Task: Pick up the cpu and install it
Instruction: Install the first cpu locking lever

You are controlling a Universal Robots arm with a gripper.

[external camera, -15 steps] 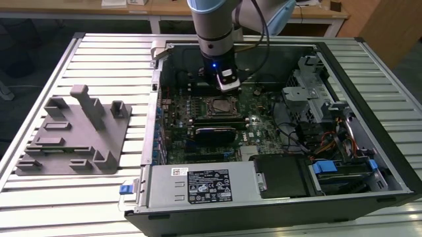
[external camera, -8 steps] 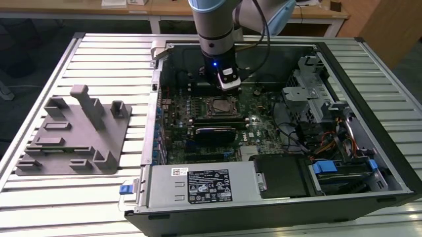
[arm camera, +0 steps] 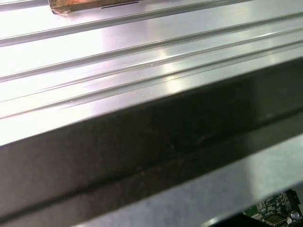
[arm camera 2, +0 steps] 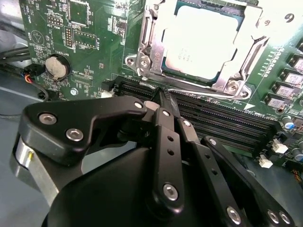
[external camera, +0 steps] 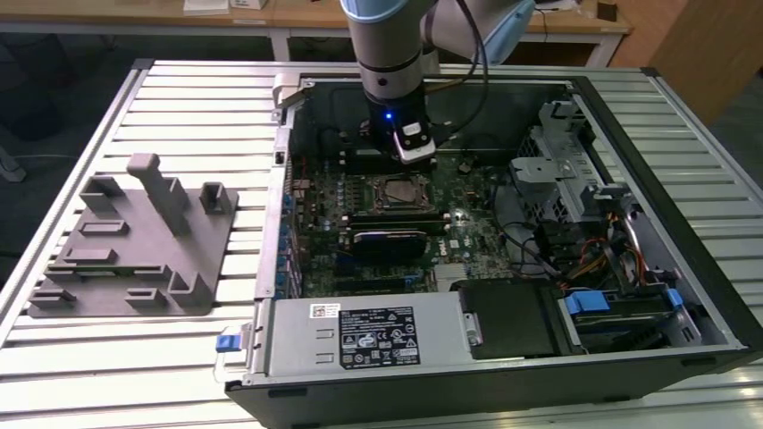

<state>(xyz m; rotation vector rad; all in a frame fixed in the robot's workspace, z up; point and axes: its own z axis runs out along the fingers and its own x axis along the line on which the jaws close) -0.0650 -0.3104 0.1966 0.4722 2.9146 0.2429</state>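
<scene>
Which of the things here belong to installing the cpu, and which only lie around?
Belong to the job:
- cpu, seated in the socket frame
- gripper, fingers shut, beside that socket

Lying about:
- grey plastic tray
- coin battery
- power supply

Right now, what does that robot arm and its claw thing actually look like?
The arm is a silver-grey tube with a pale blue joint cap, a black cable alongside and a small blue light low down. In the second wrist view, the gripper is matte black metal linkages studded with round silver screws.
</scene>
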